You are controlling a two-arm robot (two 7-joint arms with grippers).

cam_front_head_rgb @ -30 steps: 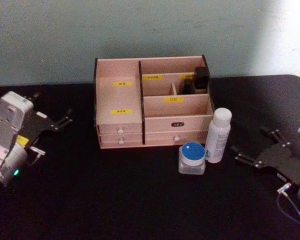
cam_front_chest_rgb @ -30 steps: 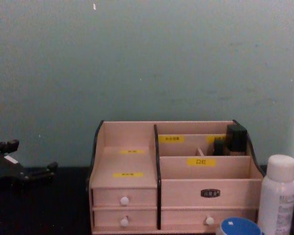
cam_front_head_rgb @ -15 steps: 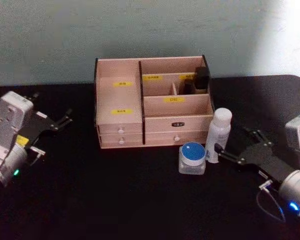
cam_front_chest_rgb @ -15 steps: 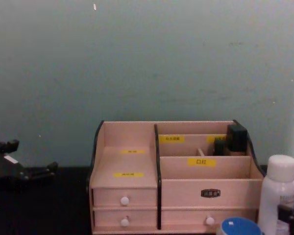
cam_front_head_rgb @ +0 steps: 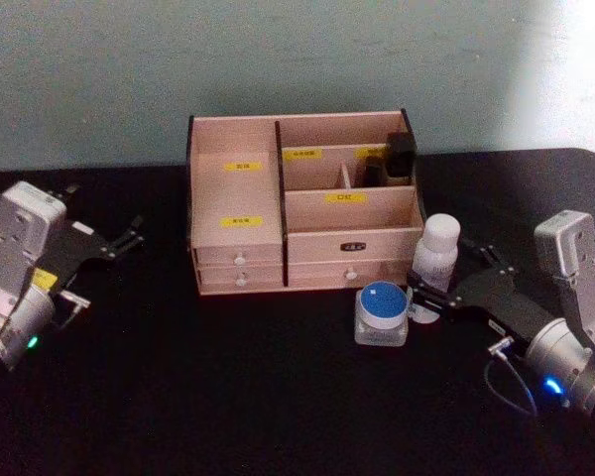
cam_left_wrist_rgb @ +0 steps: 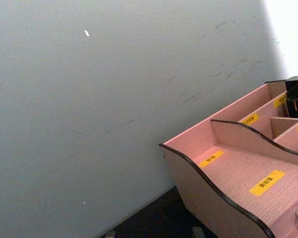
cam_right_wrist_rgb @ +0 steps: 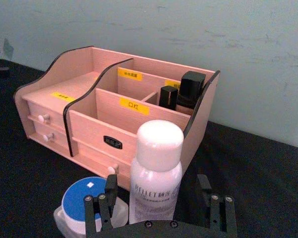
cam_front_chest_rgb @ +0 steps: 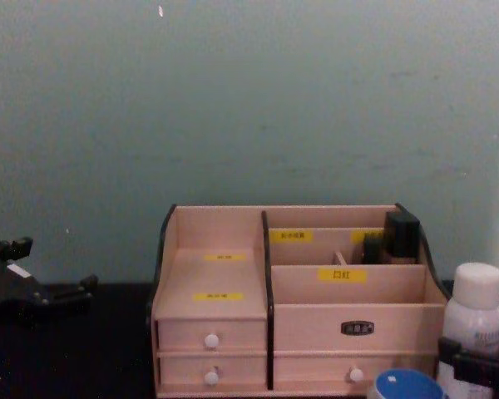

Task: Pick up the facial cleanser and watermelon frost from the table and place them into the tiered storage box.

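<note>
My left pincer sits idle and spread open at the left side of the desk. Neither item is in the wooden storage box yet, so both placements remain. The squat blue-lidded jar stands just in front of the box's right half. Just beside it is the tall white bottle, upright, round-capped, with small print on its label. My right pincer straddles its lower body, open, seemingly not yet touching

At the back edge of the black tabletop stands a wooden organiser, a blue-lidded jar and a white bottle just before its right end, the right gripper straddling the bottle with fingers spread, the left gripper near the left edge
</note>
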